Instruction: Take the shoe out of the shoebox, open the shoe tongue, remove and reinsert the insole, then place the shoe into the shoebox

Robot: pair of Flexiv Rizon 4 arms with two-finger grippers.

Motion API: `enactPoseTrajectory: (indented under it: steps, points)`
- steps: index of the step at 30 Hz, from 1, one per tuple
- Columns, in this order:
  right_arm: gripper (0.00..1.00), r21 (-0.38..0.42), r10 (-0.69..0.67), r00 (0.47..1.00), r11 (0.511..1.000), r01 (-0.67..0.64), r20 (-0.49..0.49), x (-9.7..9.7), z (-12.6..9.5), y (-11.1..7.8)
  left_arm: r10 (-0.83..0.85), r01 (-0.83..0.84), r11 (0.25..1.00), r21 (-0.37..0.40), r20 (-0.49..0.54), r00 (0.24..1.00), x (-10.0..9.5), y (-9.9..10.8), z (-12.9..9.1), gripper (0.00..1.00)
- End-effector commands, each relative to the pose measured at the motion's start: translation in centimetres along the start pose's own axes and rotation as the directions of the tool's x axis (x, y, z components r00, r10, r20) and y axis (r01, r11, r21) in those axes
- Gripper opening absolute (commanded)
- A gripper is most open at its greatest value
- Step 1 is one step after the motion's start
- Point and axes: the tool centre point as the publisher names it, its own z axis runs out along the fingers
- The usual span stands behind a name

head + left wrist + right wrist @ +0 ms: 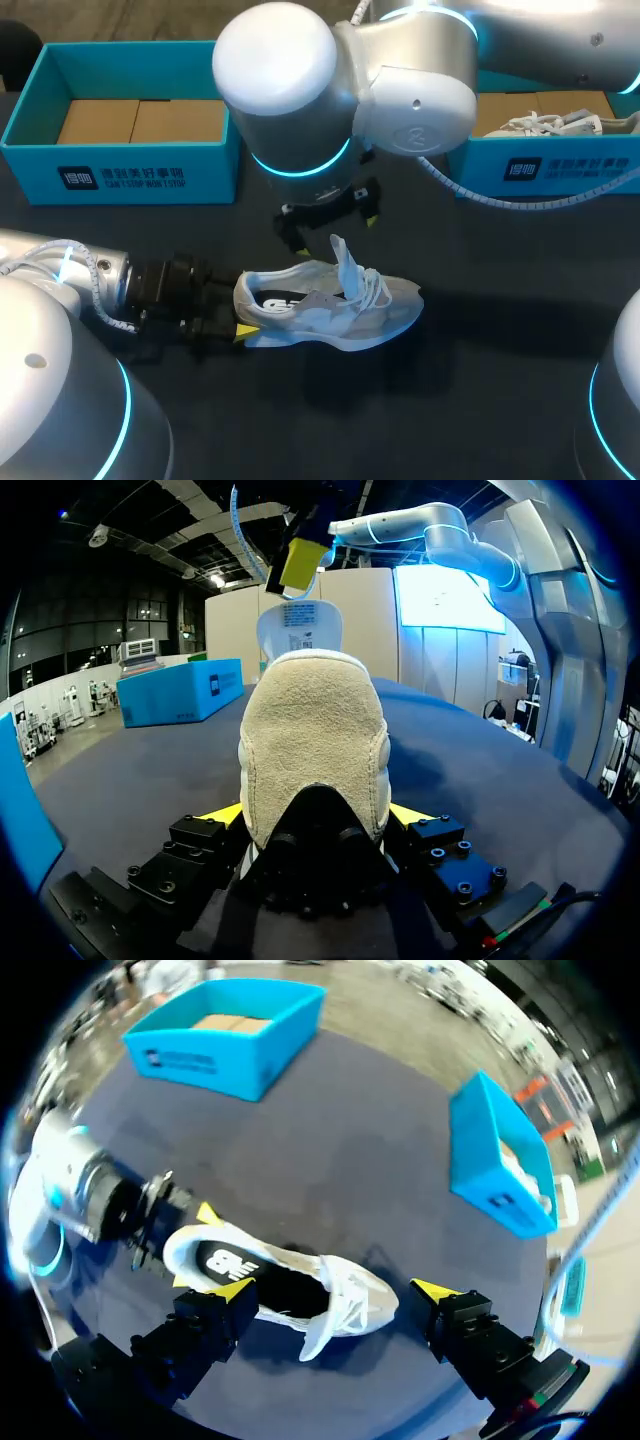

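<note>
A white shoe (335, 308) lies on its sole on the dark table, toe pointing right. Its tongue (343, 262) stands pulled up, and the dark insole (277, 300) with a white logo shows inside. My left gripper (240, 312) comes in low from the left and is shut on the heel (312, 740), one yellow tip pressed on each side. My right gripper (330, 222) hangs open just above and behind the shoe (290, 1290). Nothing is between its fingers, and the raised tongue (322, 1328) stands below them.
A blue shoebox (120, 165) with cardboard inside stands at the back left. A second blue box (545, 168) at the back right holds another white shoe (550, 123). My right arm's large joint overhangs the table's middle back.
</note>
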Motion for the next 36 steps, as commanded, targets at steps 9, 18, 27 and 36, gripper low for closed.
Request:
enactPoseTrajectory:
  steps: [9, 18, 27, 36]
  points:
    - [0.93, -0.14, -0.497, 0.865, 0.863, 0.485, -0.071, 3.7, -0.5, 0.3, 0.0, 0.0, 1.0, -0.001, 0.0, 1.0, 0.0, 0.1, -0.1, 0.0]
    - [0.0, -0.123, -0.591, 0.804, 0.805, 0.581, -0.069, 5.1, 0.1, 0.7, 0.0, 0.0, 1.0, -0.001, 0.0, 1.0, 0.0, 0.1, -0.1, 0.0]
    - [0.0, -0.123, -0.591, 0.804, 0.805, 0.581, -0.069, 5.1, 0.1, 0.7, 0.0, 0.0, 1.0, -0.001, 0.0, 1.0, 0.0, 0.1, -0.1, 0.0]
    - [0.0, -0.182, -0.676, 0.736, 0.73, 0.659, -0.046, 5.7, 0.5, 0.7, 0.0, 0.0, 1.0, -0.001, 0.0, 1.0, 0.0, 0.1, -0.1, 0.0]
